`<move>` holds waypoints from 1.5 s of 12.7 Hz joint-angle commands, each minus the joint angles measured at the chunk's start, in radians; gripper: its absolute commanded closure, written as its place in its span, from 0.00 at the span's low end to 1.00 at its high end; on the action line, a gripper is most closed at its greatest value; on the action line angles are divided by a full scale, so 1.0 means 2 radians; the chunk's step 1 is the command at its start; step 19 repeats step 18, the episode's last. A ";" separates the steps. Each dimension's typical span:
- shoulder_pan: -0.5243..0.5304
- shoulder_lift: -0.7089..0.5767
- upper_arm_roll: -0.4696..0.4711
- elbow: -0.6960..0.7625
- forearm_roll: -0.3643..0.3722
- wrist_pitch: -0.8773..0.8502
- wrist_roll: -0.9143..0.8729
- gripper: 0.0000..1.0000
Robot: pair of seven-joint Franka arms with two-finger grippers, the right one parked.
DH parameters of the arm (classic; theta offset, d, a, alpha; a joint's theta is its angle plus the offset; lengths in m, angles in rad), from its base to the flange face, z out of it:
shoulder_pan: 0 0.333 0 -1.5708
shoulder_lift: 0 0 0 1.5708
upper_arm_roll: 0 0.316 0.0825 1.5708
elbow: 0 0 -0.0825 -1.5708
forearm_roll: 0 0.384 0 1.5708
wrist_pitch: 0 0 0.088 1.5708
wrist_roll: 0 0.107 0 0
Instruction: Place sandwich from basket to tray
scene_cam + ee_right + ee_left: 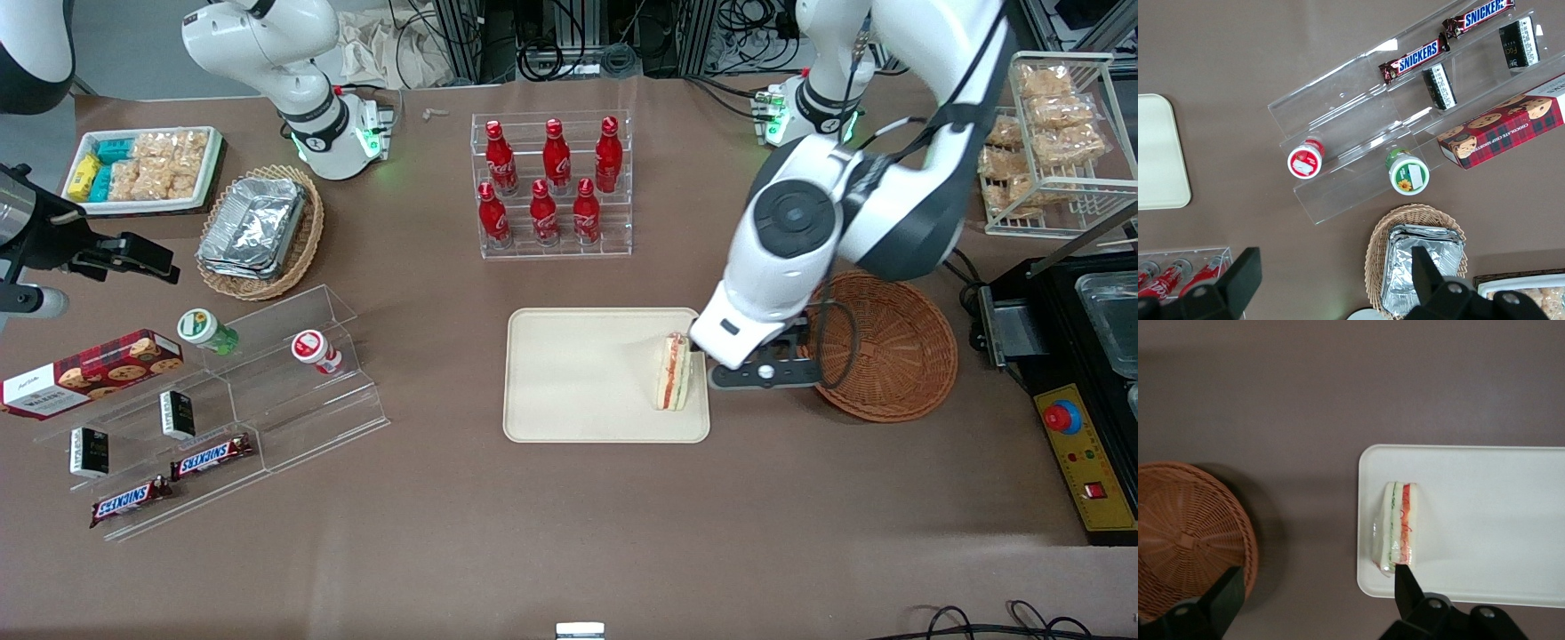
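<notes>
- While the sandwich rests on the tray, standing on edge near the tray's rim toward the working arm's end, its red and green filling faces upward.
- The gripper hovers well above the tray edge beside the sandwich, its jaws spread wide and gripping nothing; one fingertip appears just at the sandwich's end, the other over the basket's rim.
- The basket, reddish-brown wicker, stands beside the tray toward the working arm's end of the table and holds nothing.
- Farther from the front camera than the tray, a clear rack holds red bottles with white script lettering too small to read for certain.
- Toward the parked arm's end, two bars marked "SNICKERS" lie on a clear stepped stand.
- A red tartan cookie box beside them carries a white panel reading "WALKERS" in the front view.
- A tan wicker basket of foil trays sits near a white tray of packaged snacks.
</notes>
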 commanded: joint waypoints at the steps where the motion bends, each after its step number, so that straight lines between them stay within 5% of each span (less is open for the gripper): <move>1: 0.045 -0.051 -0.002 -0.006 -0.040 -0.045 0.068 0.00; 3: 0.066 -0.090 0.017 -0.007 -0.075 -0.081 0.158 0.00; 8: 0.033 -0.192 0.168 -0.040 -0.145 -0.118 0.239 0.00; 12: 0.011 -0.264 0.220 -0.103 -0.141 -0.117 0.269 0.00; 19: -0.005 -0.238 0.223 -0.069 -0.136 -0.122 0.250 0.00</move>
